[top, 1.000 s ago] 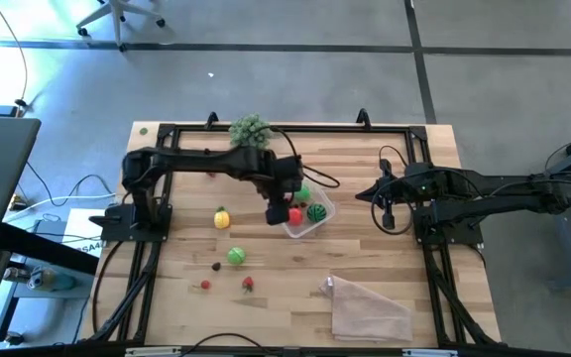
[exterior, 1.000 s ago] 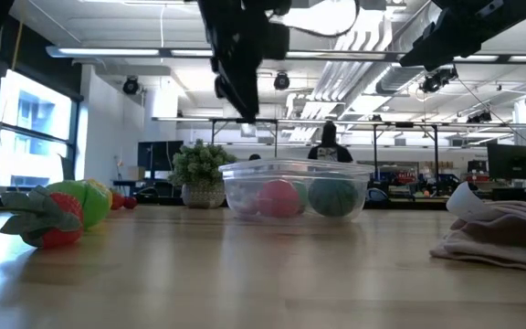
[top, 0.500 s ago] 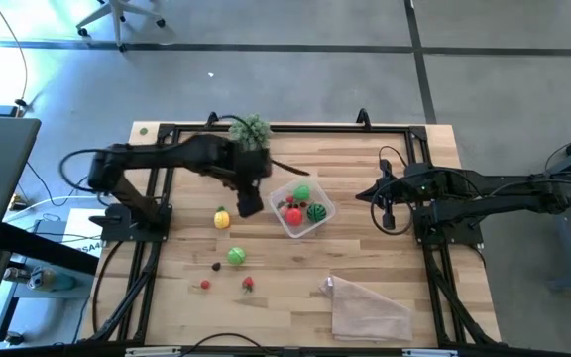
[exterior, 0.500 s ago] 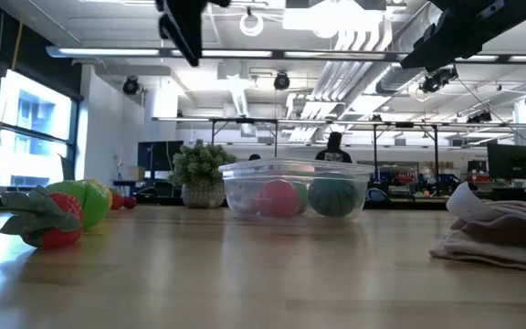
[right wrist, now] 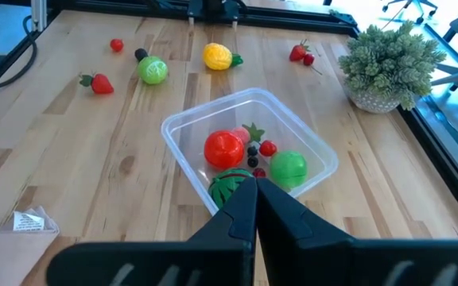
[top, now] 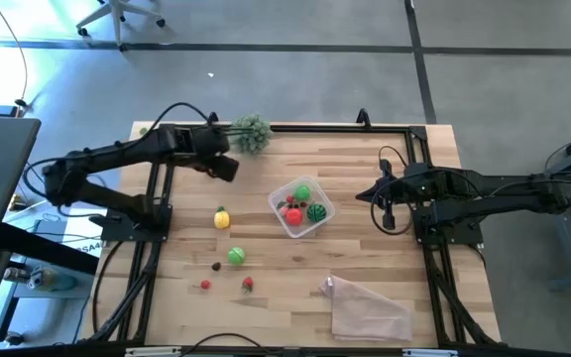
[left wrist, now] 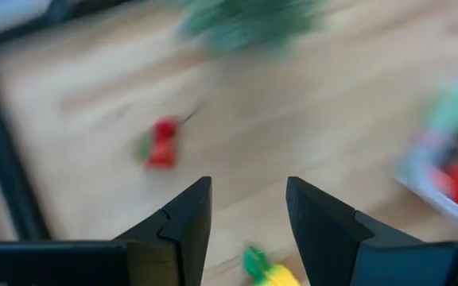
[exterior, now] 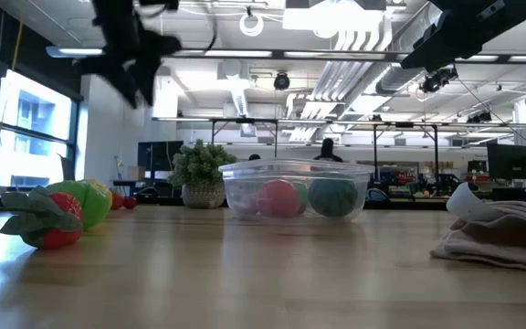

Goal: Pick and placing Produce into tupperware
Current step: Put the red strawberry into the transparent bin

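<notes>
High view: left hand (top: pixel 224 167) hovers over the tabletop (top: pixel 385 248) near the plant (top: pixel 251 132), well apart from the tub (top: pixel 301 207), which holds red and green fruit. Pineapple (top: pixel 222 218), green ball (top: pixel 236 256) and strawberry (top: pixel 249 284) lie loose.

Left wrist view: fingers (left wrist: pixel 183 222) partly open, empty, above a red berry (left wrist: pixel 162 144).

Right wrist view: right hand (right wrist: pixel 253 208) closed, empty, raised well clear of the tub.
</notes>
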Controlling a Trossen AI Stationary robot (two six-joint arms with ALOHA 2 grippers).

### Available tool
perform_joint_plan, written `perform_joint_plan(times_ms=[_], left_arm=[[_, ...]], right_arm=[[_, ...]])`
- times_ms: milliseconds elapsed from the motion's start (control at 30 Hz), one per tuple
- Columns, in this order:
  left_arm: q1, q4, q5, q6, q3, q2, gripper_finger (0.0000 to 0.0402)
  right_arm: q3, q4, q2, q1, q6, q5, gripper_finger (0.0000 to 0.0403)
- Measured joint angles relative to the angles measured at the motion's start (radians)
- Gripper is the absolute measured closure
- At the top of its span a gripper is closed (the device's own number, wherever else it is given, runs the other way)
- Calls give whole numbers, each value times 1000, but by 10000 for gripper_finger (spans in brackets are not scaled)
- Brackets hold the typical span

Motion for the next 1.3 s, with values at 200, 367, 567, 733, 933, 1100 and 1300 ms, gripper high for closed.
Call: perform_joint_plan(times_ms=[200,367,567,733,933,1100,1300], left_arm=[[151,-1,92,-133,-184,-18,247],[268,101,109,-138,-254,5,247],[330,199,128,-140,-294,7,247],[337,220,128,-159,-312,27,247],[337,253,129,-131,-313,109,247],[337,255,136,-130,-314,170,247],[337,295,164,-127,-314,214,247]], right_arm=[[0,0,0,0,0,0,402],[0,-1,0,0,0,0,402],[0,0,0,0,0,0,402],[0,0,0,0,0,0,402],[0,0,0,0,0,0,402],[0,0,0,0,0,0,402],[0,0,0,0,0,0,402]])
